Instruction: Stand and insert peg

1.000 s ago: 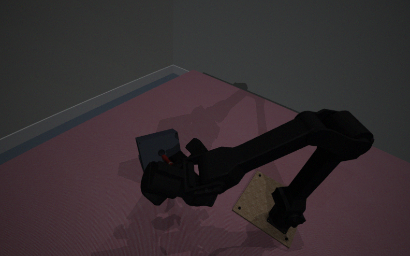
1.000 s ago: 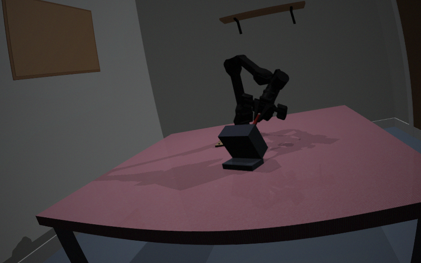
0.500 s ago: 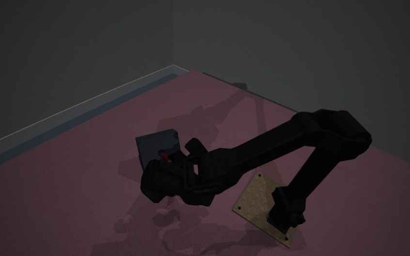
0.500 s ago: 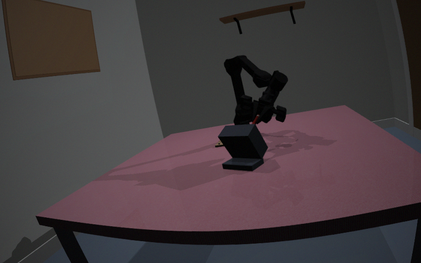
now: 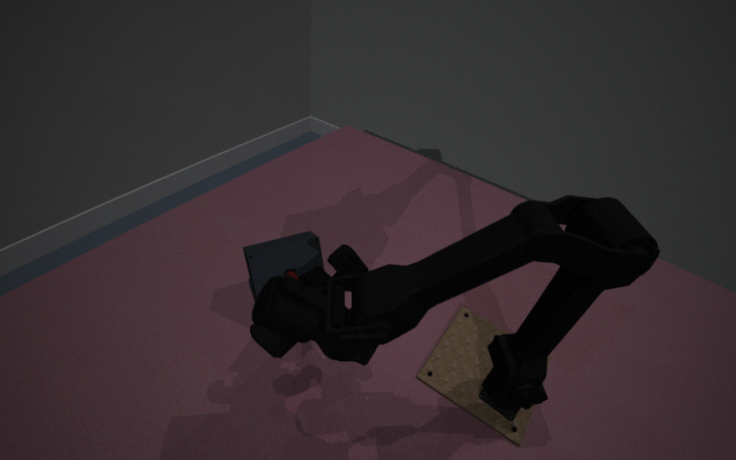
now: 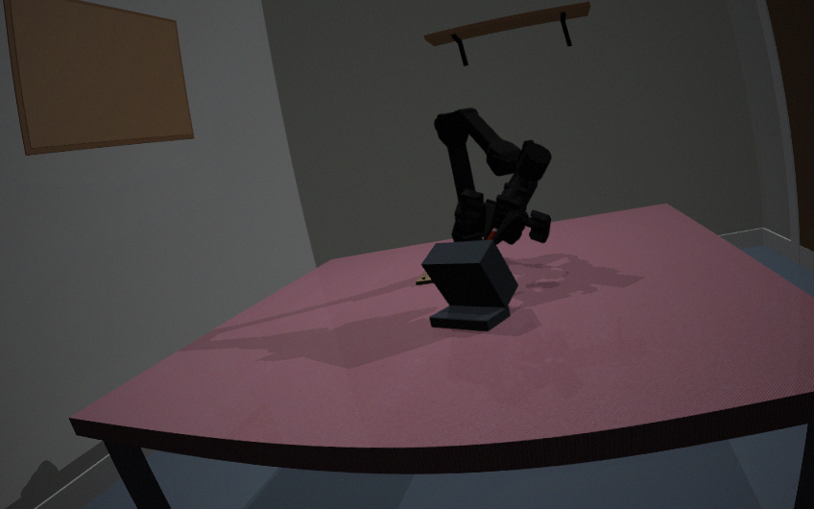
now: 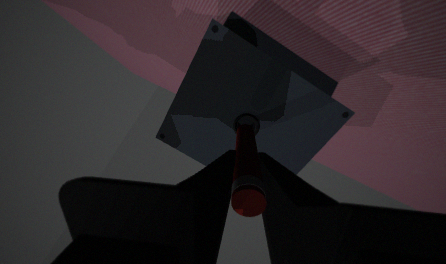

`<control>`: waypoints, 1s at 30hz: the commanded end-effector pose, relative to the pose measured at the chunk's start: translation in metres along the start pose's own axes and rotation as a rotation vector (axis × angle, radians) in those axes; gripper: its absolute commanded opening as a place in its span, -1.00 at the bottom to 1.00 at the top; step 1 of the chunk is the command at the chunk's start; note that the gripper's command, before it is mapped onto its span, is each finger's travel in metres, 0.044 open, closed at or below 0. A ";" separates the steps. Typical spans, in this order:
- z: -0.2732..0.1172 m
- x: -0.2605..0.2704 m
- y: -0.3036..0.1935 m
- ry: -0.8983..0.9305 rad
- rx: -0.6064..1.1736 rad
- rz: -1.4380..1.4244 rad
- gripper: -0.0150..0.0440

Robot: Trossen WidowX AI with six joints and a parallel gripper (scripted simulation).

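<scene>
Black arm (image 5: 473,246) (image 6: 459,161) rises from tan base plate (image 5: 453,345) (image 6: 422,278), dark holes near plate's corners. Arm bends at elbow, reaches across pink table (image 5: 130,354) (image 6: 334,392) (image 7: 414,165) to slate panel (image 5: 276,257) (image 6: 460,253) (image 7: 204,85), covering its lower part; panel's hole hidden. Small red bit of peg (image 5: 292,275) (image 6: 491,235) (image 7: 246,160) shows against panel, rest hidden. Shadows on table. Blue floor (image 5: 187,196) (image 6: 220,474) beyond table edge, grey walls behind.
</scene>
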State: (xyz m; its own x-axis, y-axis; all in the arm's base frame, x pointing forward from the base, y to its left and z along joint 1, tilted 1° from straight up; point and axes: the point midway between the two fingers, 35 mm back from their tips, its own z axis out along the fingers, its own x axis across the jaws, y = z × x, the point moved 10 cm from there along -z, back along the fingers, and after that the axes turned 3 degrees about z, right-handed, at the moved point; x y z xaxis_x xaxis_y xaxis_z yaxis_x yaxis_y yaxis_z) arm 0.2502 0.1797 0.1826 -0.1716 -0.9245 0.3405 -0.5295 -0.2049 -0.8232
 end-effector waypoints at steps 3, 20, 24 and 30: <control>-0.001 0.000 -0.001 -0.002 0.001 0.002 -0.49; 0.001 0.000 0.001 -0.002 0.002 0.002 -0.49; 0.001 0.000 0.002 -0.002 0.001 0.002 -0.49; 0.003 -0.001 0.003 -0.002 0.002 0.002 -0.49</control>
State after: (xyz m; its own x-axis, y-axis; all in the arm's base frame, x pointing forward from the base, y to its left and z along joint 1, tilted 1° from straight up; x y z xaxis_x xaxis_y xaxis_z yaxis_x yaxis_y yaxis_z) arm 0.2507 0.1792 0.1806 -0.1747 -0.9255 0.3361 -0.5263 -0.2007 -0.8262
